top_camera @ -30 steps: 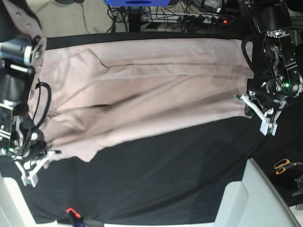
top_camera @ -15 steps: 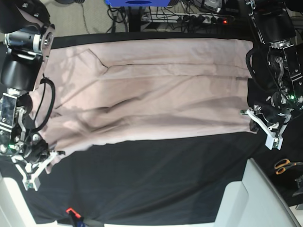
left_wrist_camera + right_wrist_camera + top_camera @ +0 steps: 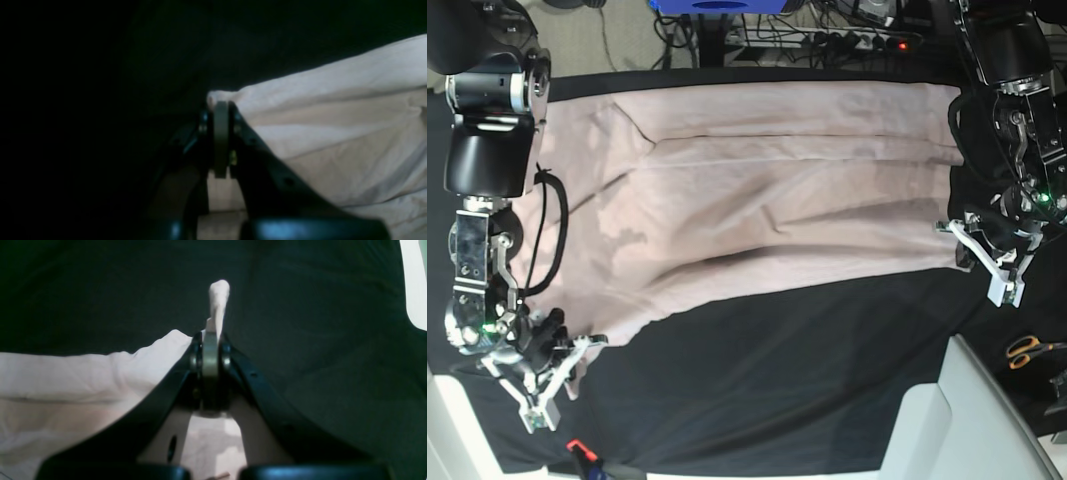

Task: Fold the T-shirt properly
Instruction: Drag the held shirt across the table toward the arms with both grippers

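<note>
T-shirt point(image 3: 757, 190), pink, soft and limp, sags between its lower corners, each pinched by left gripper point(image 3: 221, 110) and right gripper point(image 3: 210, 340).

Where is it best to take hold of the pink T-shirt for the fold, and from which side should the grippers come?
Probably its two near-edge corners, one per arm, coming in from the outer ends. The T-shirt lies stretched sideways across the black tablecloth, so its corners stick out. The left gripper and the right gripper are already shut on such corners.
</note>
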`<state>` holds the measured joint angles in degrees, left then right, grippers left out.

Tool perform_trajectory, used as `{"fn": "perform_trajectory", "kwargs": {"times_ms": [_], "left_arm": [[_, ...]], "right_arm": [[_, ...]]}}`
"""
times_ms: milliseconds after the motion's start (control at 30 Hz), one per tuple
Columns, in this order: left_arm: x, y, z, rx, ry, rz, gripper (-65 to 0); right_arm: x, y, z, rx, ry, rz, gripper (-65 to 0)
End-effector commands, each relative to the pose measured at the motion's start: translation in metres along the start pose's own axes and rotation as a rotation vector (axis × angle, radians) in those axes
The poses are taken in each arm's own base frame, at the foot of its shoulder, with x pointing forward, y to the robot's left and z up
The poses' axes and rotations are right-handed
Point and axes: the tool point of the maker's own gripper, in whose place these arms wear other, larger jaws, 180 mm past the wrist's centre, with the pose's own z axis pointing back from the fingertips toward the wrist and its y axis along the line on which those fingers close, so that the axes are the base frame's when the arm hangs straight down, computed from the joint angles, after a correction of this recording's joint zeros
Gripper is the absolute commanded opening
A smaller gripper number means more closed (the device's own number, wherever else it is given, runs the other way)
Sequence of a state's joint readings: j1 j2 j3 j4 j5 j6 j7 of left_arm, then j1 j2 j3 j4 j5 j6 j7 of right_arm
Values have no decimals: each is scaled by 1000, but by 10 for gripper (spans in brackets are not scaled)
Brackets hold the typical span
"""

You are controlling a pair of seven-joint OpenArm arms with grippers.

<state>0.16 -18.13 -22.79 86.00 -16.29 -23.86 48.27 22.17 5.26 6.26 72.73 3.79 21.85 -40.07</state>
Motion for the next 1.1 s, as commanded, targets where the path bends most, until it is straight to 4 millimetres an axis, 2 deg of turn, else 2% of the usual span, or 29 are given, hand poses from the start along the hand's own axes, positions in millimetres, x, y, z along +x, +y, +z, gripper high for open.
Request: {"fn": "perform_trajectory", "kwargs": {"times_ms": [0, 67, 400, 500, 700, 800, 933, 1067], "left_arm": [[18, 8, 6, 19, -51, -12, -650], [18, 8, 6, 19, -51, -12, -650], [6, 6, 7, 16, -30, -16, -650], [2, 4, 7, 13, -23, -20, -650], [-2, -18, 0, -45, -56, -89, -650], [-3, -24, -5, -64, -86, -91, -650], [0, -27, -10, -80, -147, -79, -650], [4, -24, -7, -75, -161, -95, -650]], "right_arm": [[24, -11, 6, -26, -66, 1, -650], [20, -13, 6, -29, -56, 2, -650], [-38, -4, 6, -17, 39, -4, -650], [-42, -2, 12, -21, 32, 5, -650], [-61, -3, 24, -36, 85, 22, -650], [-65, -2, 31, -41, 85, 32, -650], [-78, -12, 42, -71, 90, 1, -650], [-89, -12, 51, -81, 125, 5, -650]]}}
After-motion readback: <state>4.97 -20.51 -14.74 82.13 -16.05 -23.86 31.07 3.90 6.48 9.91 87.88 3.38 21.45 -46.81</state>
